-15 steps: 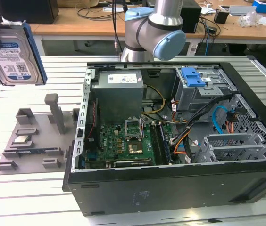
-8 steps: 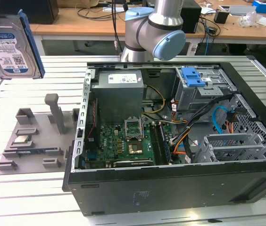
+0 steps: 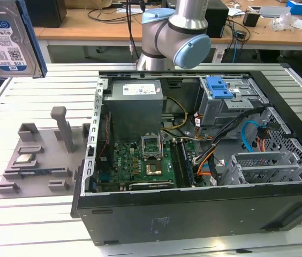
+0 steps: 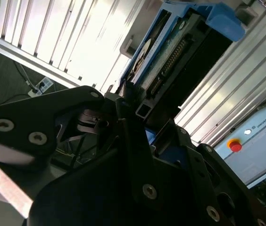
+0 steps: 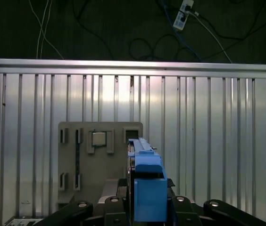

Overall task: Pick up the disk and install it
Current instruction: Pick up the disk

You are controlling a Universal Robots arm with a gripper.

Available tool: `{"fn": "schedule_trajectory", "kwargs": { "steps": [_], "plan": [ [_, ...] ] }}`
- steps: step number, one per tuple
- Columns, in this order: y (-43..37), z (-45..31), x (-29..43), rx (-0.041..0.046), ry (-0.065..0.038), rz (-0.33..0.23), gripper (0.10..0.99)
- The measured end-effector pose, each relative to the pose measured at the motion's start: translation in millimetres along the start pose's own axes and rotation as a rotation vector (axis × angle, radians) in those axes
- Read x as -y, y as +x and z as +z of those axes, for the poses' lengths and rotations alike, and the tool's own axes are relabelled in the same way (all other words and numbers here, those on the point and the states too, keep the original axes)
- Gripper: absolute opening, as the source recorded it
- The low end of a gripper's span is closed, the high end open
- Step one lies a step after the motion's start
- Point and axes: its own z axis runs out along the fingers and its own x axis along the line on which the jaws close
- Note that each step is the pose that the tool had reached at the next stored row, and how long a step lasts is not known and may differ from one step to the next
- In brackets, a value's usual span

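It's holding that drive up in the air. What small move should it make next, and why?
Probably carry the disk toward the exterior view's right, over the open case. The tool grips it high above the grey tray, far from the drive cage.

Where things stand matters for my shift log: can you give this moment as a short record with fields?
disk: held in the air at the exterior view's upper left, label showing, outside the case
hand: shut on the disk, seen in both wrist views
computer case: open, lying on the table
blue bracket: on top of the metal drive cage inside the case
grey holder: on the table, at the exterior view's left of the case
task state: disk picked up, not yet installed
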Motion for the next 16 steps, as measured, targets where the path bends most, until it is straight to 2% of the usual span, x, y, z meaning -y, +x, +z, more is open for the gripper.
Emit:
{"fn": "schedule_trajectory", "kwargs": {
  "steps": [10,11,15,16],
  "plan": [
    [0.0,-1.5,1.6,-0.0001,0.0,0.0,0.369],
    [0.0,-1.6,7.3,0.0,0.0,0.0,0.369],
    [0.1,-2.3,21.8,0.0,0.0,0.0,0.369],
    [0.2,-2.5,28.1,0.0001,0.0,0.0,0.369]
  ]
}}
